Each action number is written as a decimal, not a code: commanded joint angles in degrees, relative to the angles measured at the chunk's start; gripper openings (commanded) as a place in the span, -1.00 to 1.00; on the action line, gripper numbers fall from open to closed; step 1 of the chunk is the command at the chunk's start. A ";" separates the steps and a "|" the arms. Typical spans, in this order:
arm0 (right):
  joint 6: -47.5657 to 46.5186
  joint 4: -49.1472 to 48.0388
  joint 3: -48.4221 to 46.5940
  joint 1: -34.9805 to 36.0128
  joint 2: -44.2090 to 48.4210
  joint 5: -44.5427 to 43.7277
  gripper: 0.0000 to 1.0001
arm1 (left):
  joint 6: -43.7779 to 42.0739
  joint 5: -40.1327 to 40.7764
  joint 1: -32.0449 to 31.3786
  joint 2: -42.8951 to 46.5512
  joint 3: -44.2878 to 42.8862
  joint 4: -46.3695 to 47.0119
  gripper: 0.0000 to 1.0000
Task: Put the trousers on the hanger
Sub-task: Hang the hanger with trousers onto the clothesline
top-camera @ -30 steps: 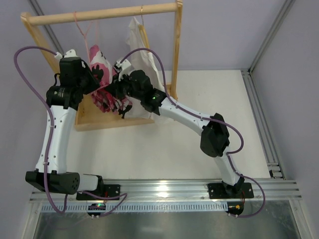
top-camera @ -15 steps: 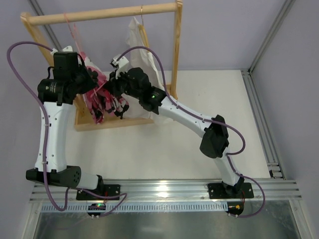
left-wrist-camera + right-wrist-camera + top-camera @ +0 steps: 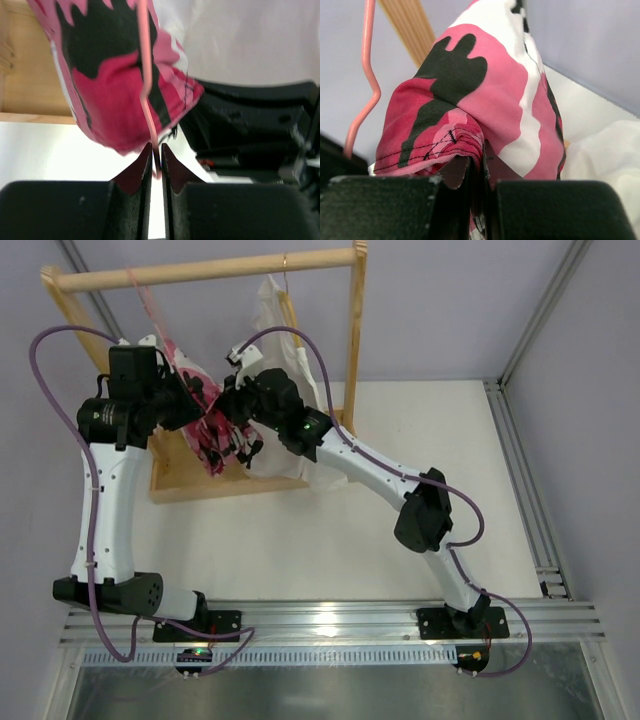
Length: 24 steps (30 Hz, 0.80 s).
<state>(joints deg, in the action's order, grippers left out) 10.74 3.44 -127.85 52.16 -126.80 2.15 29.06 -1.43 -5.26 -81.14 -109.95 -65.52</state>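
Note:
The trousers [image 3: 216,430], in pink, white and black camouflage, hang bunched between my two grippers in front of the wooden rack. The thin pink hanger [image 3: 148,308] hangs from the rack's top rod. In the left wrist view its wire [image 3: 146,75] runs down across the trousers [image 3: 110,95] into my left gripper [image 3: 156,156], which is shut on it. My left gripper [image 3: 190,400] sits just left of the cloth. My right gripper [image 3: 478,162] is shut on a stitched hem of the trousers [image 3: 490,95], with the hanger [image 3: 367,75] to its left. From above, the right gripper [image 3: 226,412] is at the cloth's right side.
The wooden rack [image 3: 210,268] stands at the back left on a flat base [image 3: 200,486]. A white garment [image 3: 276,315] on a tan wooden hanger hangs right of the trousers, close behind the right arm. A metal rail [image 3: 530,490] runs along the table's right side.
My left gripper has closed on the hanger's wire. The right gripper has risen slightly with the trousers, which now hang higher and more bunched.

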 commanded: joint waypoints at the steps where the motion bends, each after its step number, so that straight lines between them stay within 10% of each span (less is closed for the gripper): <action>1: -0.02 -4.41 -3.10 -1.54 0.15 -3.03 -0.92 | -1.64 -7.18 -0.54 1.16 0.96 -0.84 -0.77; 14: 2.27 -5.29 -5.48 -1.71 -2.40 -5.67 -0.88 | -0.23 -3.07 -0.54 0.11 -0.27 -5.93 -0.99; 18: 3.05 -5.81 -0.14 -1.63 -0.21 -2.95 -0.44 | 0.56 8.69 -0.54 0.90 0.17 -9.01 -0.99; 24: 2.36 -6.00 11.45 -0.83 8.31 3.64 -0.01 | 2.32 11.63 -0.46 3.61 0.00 -7.71 -0.12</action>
<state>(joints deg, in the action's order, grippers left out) 13.58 0.34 -120.03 51.05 -126.89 2.63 30.30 6.68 -5.58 -80.79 -108.86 -71.07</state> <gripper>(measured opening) 0.475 0.401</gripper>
